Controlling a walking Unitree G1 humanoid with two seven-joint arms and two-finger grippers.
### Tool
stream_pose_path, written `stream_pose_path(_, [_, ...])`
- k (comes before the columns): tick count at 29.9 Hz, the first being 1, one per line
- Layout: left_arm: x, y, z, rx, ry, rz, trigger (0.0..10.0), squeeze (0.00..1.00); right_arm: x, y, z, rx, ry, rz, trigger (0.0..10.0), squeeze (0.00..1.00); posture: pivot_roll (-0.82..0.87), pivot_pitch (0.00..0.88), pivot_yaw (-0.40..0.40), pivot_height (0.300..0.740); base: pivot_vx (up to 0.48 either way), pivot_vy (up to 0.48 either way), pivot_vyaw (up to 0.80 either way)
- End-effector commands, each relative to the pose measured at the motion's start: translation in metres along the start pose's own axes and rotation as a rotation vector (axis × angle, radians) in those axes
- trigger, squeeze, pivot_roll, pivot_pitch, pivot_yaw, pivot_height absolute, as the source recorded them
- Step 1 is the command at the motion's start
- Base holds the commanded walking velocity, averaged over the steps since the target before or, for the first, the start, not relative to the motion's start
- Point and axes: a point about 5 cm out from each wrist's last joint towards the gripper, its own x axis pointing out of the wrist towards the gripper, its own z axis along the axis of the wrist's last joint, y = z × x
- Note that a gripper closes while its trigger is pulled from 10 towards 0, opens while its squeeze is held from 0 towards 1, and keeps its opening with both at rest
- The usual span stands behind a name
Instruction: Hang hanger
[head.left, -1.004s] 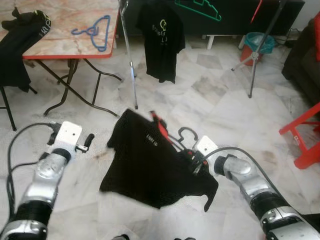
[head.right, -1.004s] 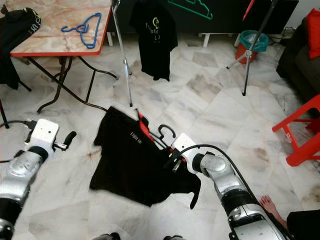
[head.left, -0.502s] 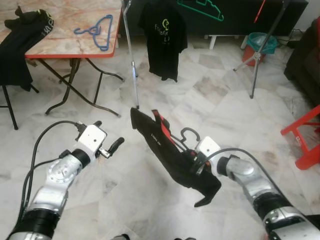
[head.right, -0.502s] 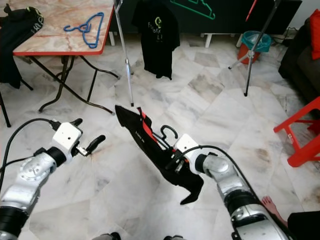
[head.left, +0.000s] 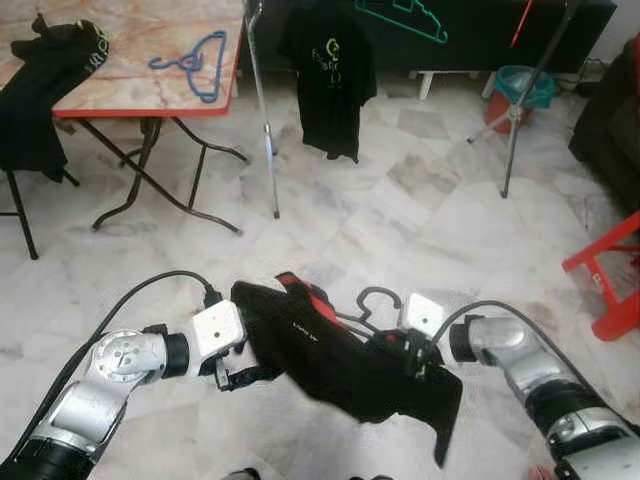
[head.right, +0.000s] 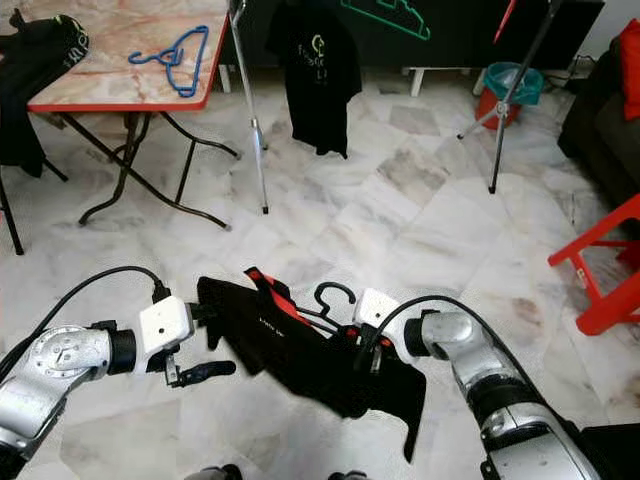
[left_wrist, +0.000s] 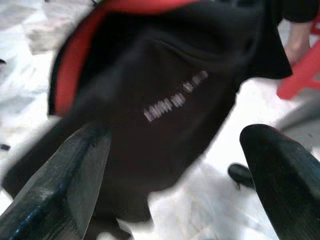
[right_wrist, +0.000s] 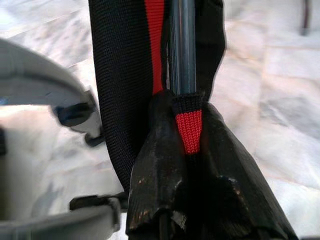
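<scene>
Holding a black shirt (head.left: 340, 355) on its hanger (head.left: 372, 296) low over the marble floor (head.left: 420, 210), between both arms. Right gripper (head.left: 412, 358) clamping the shirt's red-trimmed collar together with the hanger's dark bar; clenched fingers (right_wrist: 165, 150) pinching a red knit strip against that bar in the right wrist view. Hanger hook curling up just above the shirt, beside the right wrist. Left gripper (head.right: 205, 345) reaching in at the shirt's other end with fingers spread apart, one finger (head.right: 203, 373) jutting out below the cloth, the other up against its edge. Blurred white lettering on the black fabric filling the space between the two parted fingers in the left wrist view, along with a red chair leg behind it. Standing farther off: a rack pole (head.left: 262, 110) with another black shirt (head.left: 330, 75) hanging, and a folding table (head.left: 120, 85) carrying a blue hanger (head.left: 195, 62) near its right edge.
</scene>
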Motion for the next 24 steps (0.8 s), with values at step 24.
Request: stream_pose_path(24, [0.027,-0.010,0.018,-0.016,-0.042,-0.029,10.0,0.00,0.009,0.006,0.031,-0.116,-0.082,0.160,10.0,0.00,0.07,0.122,-0.042,0.740,0.000,0.000,0.00])
